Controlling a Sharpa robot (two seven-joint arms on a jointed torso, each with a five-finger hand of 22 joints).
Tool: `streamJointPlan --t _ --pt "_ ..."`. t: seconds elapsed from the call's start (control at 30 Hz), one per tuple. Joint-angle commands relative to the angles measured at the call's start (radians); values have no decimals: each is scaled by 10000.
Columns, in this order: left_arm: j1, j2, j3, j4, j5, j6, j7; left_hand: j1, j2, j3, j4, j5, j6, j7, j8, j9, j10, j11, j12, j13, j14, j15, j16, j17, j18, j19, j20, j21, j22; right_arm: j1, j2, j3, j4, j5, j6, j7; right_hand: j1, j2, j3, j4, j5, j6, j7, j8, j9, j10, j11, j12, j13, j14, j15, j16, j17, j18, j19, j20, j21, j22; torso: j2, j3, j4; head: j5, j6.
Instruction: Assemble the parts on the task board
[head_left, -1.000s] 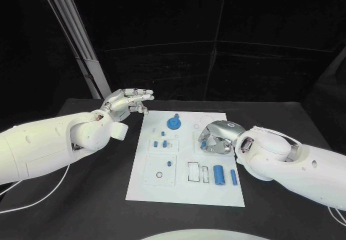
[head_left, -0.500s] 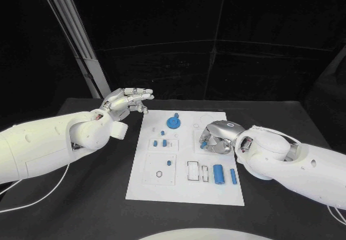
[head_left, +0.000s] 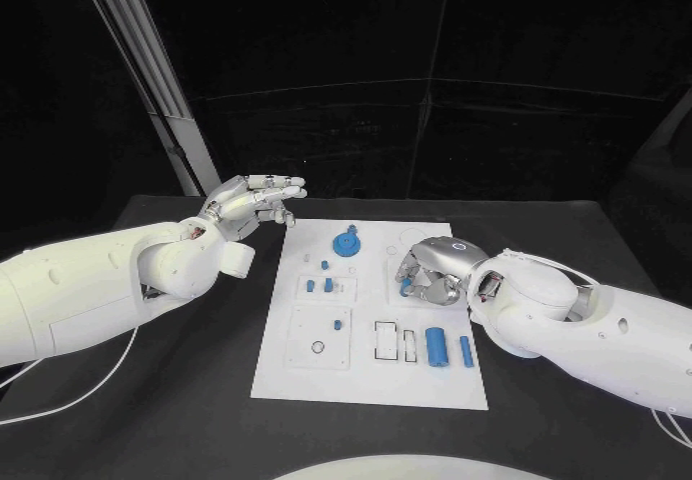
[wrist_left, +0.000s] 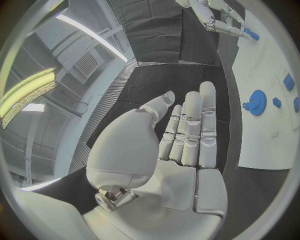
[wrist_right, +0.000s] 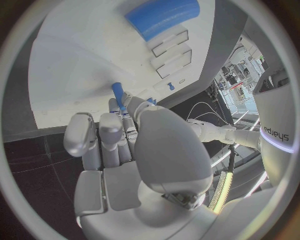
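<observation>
The white task board (head_left: 368, 375) lies in the middle of the black table. On it are a blue gear (head_left: 348, 243), a thick blue cylinder (head_left: 436, 346), a thinner blue pin (head_left: 467, 352) and several small blue pieces (head_left: 329, 286). My right hand (head_left: 433, 268) hovers over the board's right side with its fingers curled, and it pinches a small blue pin (wrist_right: 117, 92) at its fingertips. My left hand (head_left: 257, 202) is raised off the board's far left corner, fingers extended and close together, holding nothing. The left wrist view shows this open hand (wrist_left: 184, 135) beside the gear (wrist_left: 257, 102).
Empty rectangular slots (head_left: 387, 340) and a small ring (head_left: 317, 348) sit in the board's near half. A slanted metal post (head_left: 156, 90) stands behind my left arm. Bare black table (head_left: 577, 225) surrounds the board.
My right hand has edged slightly toward the board's far side with the small blue pin in it. The left hand has stayed where it was.
</observation>
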Motion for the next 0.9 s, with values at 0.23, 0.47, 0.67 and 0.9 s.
streamJointPlan --t 0.23,0.47,0.67,0.9 --pt "12 -23 6 3 -33 121 24 -36 80 -35 -5 16 -88 -15 35 -15 -98 -4 17 -17 -80 -24 -11 -8 140 -55 9 -69 -10 15 -265 11 606 -7 -927 250 67 -20 131 -43 41 78 -4 20 9 206 -99 -19 1 69 -61 66 37 -161 103 1 106 117 -16 3 -13 0 14" --pt "6 -35 6 -9 -33 123 29 -28 94 -35 -11 17 -95 -15 45 -15 -108 -3 31 -18 -87 -23 -9 -15 141 -57 10 -76 -16 12 -384 245 1252 235 -1477 514 38 -69 258 -97 69 72 10 -9 -6 189 -84 -90 -11 61 -53 93 47 -172 129 2 154 176 -4 5 7 5 40" --pt "3 -19 6 -17 -34 125 32 -28 94 -35 -11 17 -95 -15 45 -15 -108 -3 31 -18 -87 -23 -9 -15 141 -57 10 -76 -16 12 -172 302 1372 761 -1497 707 16 -102 304 -122 90 76 19 -18 -10 194 -76 -114 -11 60 -48 108 52 -178 143 4 179 207 2 -11 12 83 18" --pt "2 4 6 -28 -34 126 38 -28 94 -35 -11 17 -95 -15 45 -15 -108 -3 31 -18 -87 -23 -9 -15 141 -57 10 -76 -16 -42 556 303 1264 1350 -1285 1254 -11 -125 351 -142 119 66 32 -34 -17 184 -64 -146 -15 55 -40 116 46 -179 143 10 189 216 7 -2 5 188 -31"
